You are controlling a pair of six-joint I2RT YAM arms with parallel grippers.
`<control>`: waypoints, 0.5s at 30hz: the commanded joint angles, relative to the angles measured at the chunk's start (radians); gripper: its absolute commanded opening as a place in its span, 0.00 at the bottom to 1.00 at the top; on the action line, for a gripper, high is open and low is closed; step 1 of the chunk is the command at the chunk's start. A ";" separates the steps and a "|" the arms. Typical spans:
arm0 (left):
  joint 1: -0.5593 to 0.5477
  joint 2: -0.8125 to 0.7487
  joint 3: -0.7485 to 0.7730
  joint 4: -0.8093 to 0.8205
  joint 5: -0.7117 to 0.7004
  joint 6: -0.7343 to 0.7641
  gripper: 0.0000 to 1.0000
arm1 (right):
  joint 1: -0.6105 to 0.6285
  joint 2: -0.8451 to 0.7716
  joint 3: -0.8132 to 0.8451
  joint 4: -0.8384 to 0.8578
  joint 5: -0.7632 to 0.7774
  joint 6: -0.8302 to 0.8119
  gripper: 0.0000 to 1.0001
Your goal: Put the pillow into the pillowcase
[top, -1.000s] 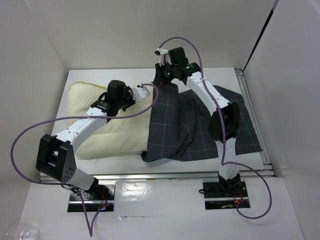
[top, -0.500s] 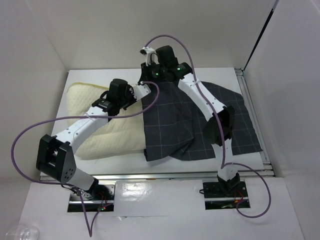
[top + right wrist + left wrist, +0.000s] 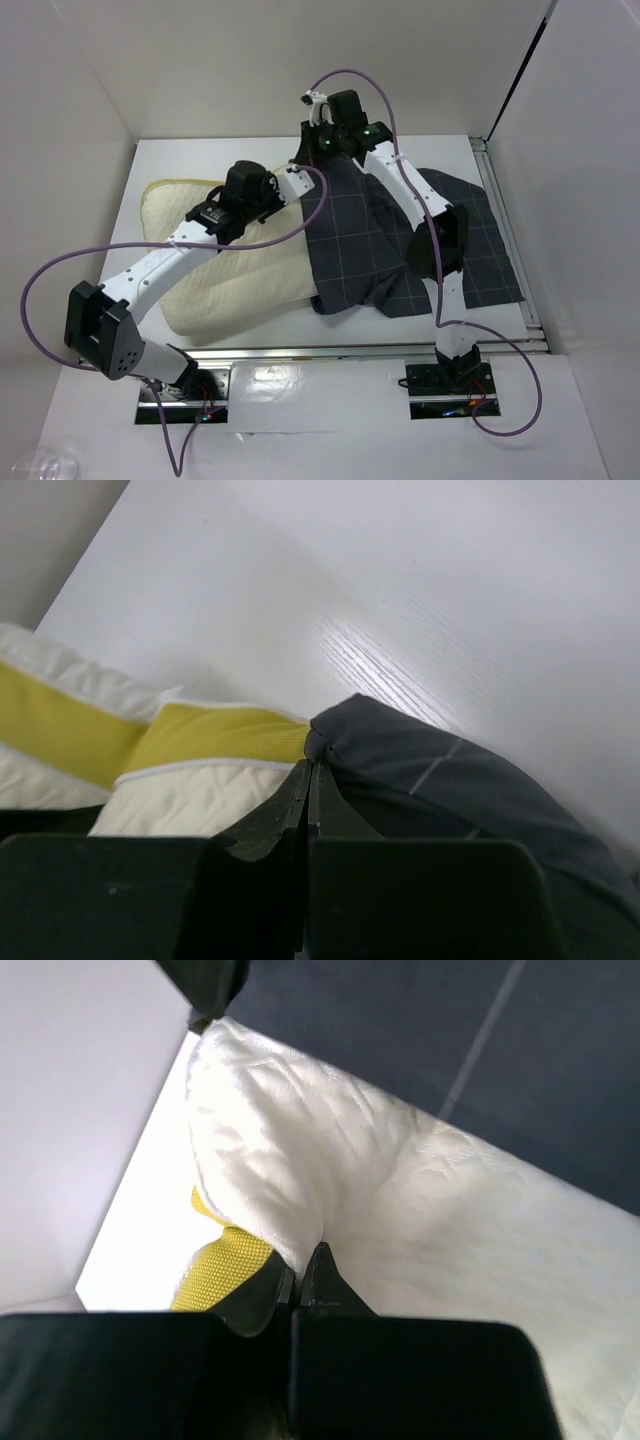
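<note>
On L half of tabletop [image 3: 200,155]: pillow [image 3: 245,282], R end lifted by L jaws, cream, yellow trim, long side facing the arm bases. Pillowcase [image 3: 362,240], dark grey w/ light grid, spread rumpled over centre-R of tabletop, its L edge overlapping pillow's R end. Cannot tell whether that end is inside the case or just under the cloth.

L arm [image 3: 160,265] reaches across pillow to its far R corner. L jaws clenched, pinching a fold of white pillow cloth beside the yellow trim; dark case cloth sits directly above the pinch in L wrist view.

R arm [image 3: 400,185] reaches over pillowcase to its far L corner. R jaws clamped fully together on the case's rim, held well above the tabletop. Pillow's yellow band lies right beside that grip, touching or nearly so.

Both sets of jaws are close together at far centre, near the back wall.
</note>
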 commanded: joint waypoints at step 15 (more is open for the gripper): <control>-0.067 -0.107 0.064 0.148 0.026 -0.041 0.00 | 0.092 0.020 0.071 0.083 -0.182 0.110 0.00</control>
